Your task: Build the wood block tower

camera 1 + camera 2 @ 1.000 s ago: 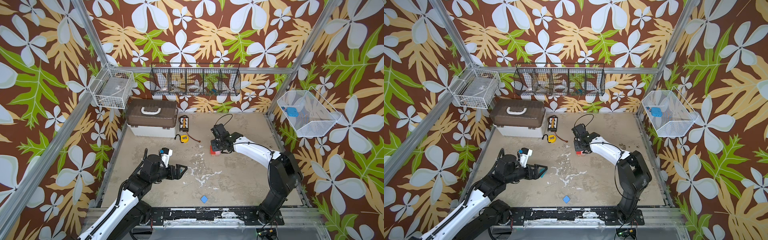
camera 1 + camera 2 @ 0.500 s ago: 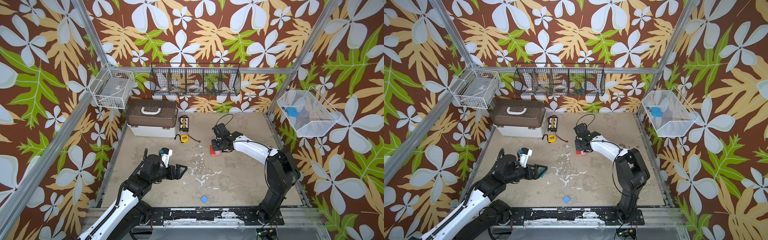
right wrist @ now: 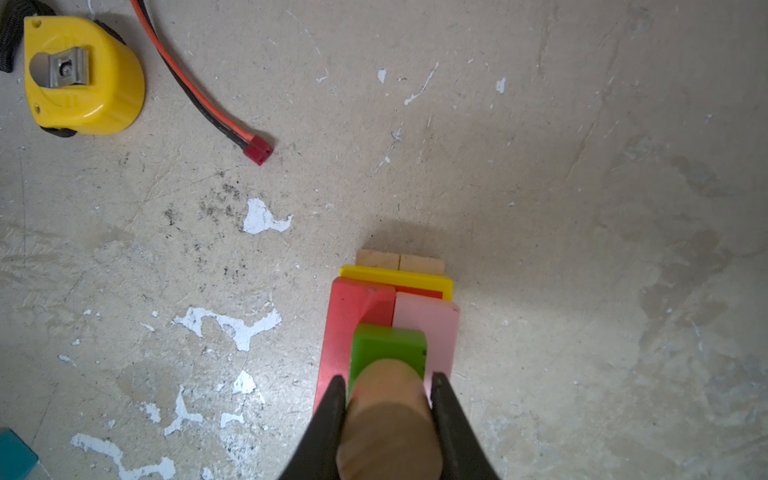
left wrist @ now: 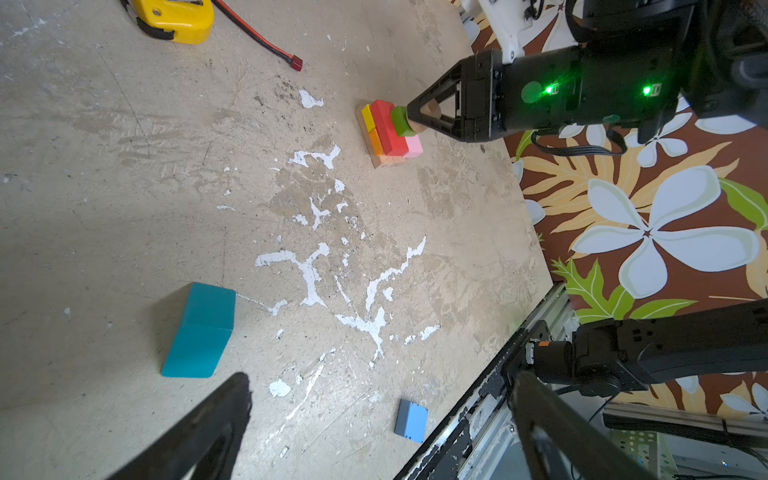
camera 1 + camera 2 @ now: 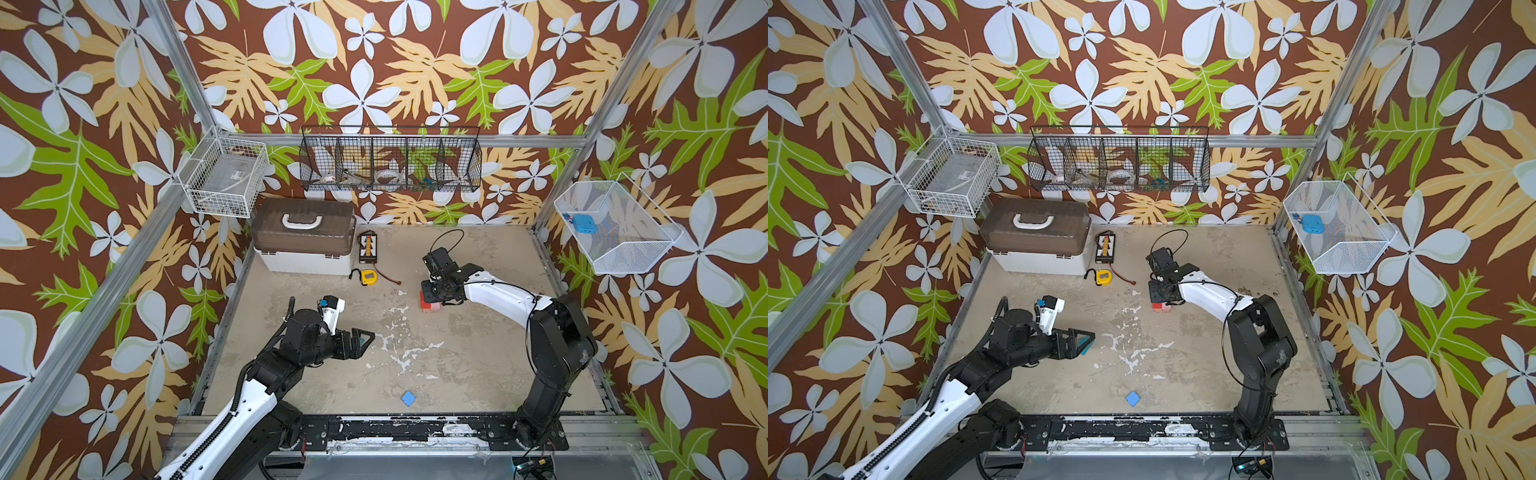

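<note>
While my left claw [image 4: 380,380] hangs wide open near the teal block [image 4: 199,328] on the bench [image 4: 124,166], my right claw [image 3: 388,382] pinches a plain wood disc [image 3: 388,432] against the green block [image 3: 388,343] of the tower [image 4: 388,133].

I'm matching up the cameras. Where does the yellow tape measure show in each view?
In a top view: tape measure, by the white box's corner.
In a top view: same place.
Left wrist: partly cut off, beside the cable.
Right wrist: whole, clip showing, beside the cable.
Shared landmark: that red-tipped cable.
</note>
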`<action>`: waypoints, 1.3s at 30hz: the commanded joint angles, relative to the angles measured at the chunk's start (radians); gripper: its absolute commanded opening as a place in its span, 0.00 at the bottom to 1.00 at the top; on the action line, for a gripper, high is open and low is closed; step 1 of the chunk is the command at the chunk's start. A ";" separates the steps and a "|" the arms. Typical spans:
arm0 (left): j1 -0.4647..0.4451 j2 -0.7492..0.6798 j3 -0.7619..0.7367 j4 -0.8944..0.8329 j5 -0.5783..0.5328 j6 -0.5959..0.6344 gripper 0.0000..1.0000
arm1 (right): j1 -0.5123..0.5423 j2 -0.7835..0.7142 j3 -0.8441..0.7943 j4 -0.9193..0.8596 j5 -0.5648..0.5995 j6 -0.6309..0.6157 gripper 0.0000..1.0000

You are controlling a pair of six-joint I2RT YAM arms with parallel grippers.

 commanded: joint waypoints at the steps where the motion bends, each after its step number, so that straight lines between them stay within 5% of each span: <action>1: 0.001 -0.002 0.002 0.019 0.007 -0.006 1.00 | 0.001 -0.004 0.006 0.004 0.011 -0.001 0.18; 39: -0.001 -0.006 0.000 0.019 0.007 -0.006 1.00 | 0.015 0.030 0.038 -0.012 0.039 -0.013 0.29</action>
